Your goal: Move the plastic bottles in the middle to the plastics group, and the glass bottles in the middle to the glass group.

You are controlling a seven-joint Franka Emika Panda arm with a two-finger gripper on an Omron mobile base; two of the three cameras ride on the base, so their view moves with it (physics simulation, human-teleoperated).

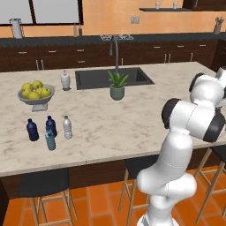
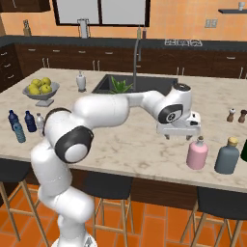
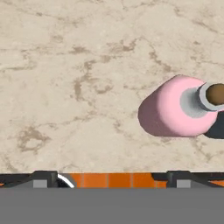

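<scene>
On the marble counter [image 2: 144,144], the gripper [image 2: 179,136] hangs with jaws spread wide and empty, the pink bottle [image 2: 197,153] just beside it. The left base view adds the clear bottle [image 1: 67,127] and teal bottle [image 1: 50,140] beside two navy bottles [image 1: 32,130].

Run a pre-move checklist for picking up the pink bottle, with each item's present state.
1. Gripper open and holding nothing: ok.
2. Pink bottle upright on the counter: ok.
3. Gripper centred over the pink bottle: not ok; it hovers left of it in the right base view, and the bottle sits off to the right in the hand view.
4. Grey-blue bottle apart from the pink one: ok, though close beside it.
5. Glass group standing, with bare counter beside it: ok.
</scene>
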